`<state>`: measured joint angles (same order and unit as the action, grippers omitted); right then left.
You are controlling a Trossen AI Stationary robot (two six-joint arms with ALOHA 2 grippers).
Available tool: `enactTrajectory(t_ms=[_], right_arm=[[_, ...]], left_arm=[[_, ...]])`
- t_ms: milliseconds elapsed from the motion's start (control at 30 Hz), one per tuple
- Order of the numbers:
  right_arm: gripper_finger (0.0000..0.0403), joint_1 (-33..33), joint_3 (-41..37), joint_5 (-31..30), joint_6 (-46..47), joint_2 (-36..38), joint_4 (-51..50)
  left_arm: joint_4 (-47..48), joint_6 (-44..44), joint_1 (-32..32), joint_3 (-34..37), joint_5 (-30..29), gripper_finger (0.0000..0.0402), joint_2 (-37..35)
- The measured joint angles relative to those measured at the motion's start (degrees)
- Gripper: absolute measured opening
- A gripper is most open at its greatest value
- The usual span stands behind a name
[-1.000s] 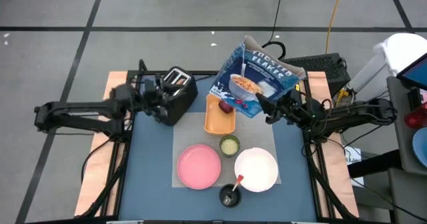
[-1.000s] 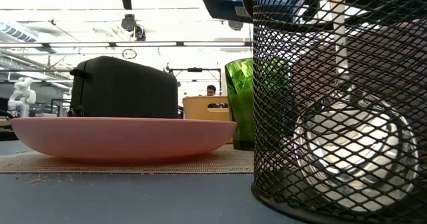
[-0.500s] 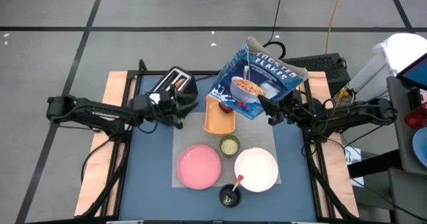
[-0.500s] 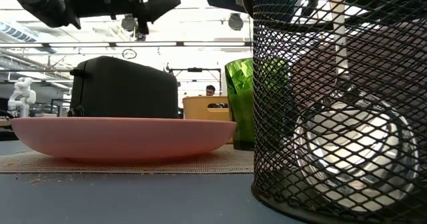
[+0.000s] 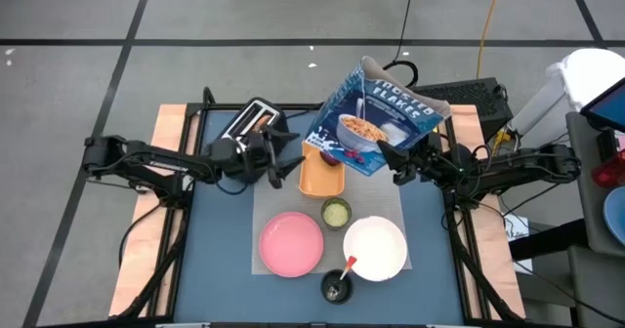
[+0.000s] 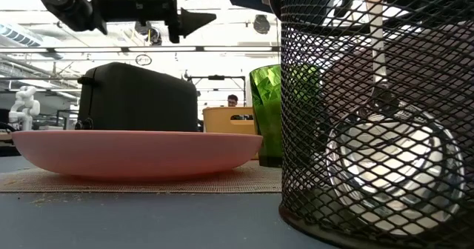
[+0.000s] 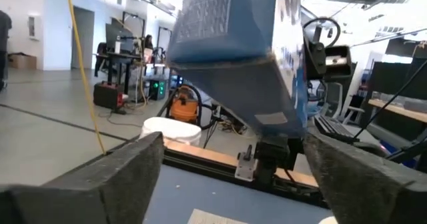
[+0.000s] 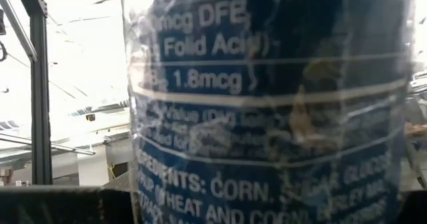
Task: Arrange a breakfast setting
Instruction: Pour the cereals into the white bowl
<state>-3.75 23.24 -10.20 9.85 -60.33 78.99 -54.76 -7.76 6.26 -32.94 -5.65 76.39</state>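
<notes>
Two arms over the blue tabletop (image 5: 220, 240), and the right one has the big prize: a glossy blue cereal box (image 5: 376, 113), printed cardboard with a bowl of flakes on its face, hoisted and tilted at about one o'clock from the table's centre. Right gripper (image 5: 398, 164) is clamped on the box's lower corner; its wrist camera sees little but shiny nutrition print (image 8: 267, 104).

Left gripper (image 5: 285, 162) hangs at roughly eleven o'clock, fingers spread wide and holding nothing, pointing toward the orange tray (image 5: 319, 175). In the low view it floats above the toaster (image 6: 137, 97), jaws apart.

That tray is a smooth rounded rectangle, and a dark-red fruit (image 5: 332, 155) sits at its twelve o'clock end, partly under the box. Black-and-silver toaster (image 5: 249, 120), boxy and slotted, stands at eleven o'clock behind the left gripper.

Down the woven beige mat (image 5: 269, 206): small green cup (image 5: 336, 212), translucent and faceted, just below the tray, with something pale inside. Pink round plate (image 5: 291, 243), matte and shallow, at six o'clock, nothing on it. White bowl (image 5: 375, 247) beside it at five o'clock, smooth, also bare inside. Black wire-mesh holder (image 5: 337, 287) at the near edge carries the red-handled spoon (image 5: 348, 266), its metal bowl down inside the mesh (image 6: 385, 160).
</notes>
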Motion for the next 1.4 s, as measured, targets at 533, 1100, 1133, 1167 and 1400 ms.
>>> enactTrajectory(t_ms=[533,1100,1133,1167,1400], right_arm=[[0.0212,0.0,0.0,2.9,-3.0,0.0,5.8],[0.0212,0.0,0.1,6.5,-5.5,0.1,6.7],[0.0212,0.0,0.1,6.7,-6.0,0.1,6.7],[0.0212,0.0,0.1,6.7,-6.3,0.1,6.6],[0.0212,0.0,0.2,6.2,-6.4,0.1,5.1]], left_arm=[[0.5,0.9,-1.1,-16.7,1.1,0.0388,14.1],[1.1,4.6,-2.2,-24.1,2.4,0.0388,16.5],[1.1,4.9,-2.4,-24.1,2.4,0.0388,16.5],[0.9,5.2,-2.6,-24.1,2.4,0.0388,16.5],[-0.3,5.8,-2.8,-24.1,2.4,0.0388,16.5]])
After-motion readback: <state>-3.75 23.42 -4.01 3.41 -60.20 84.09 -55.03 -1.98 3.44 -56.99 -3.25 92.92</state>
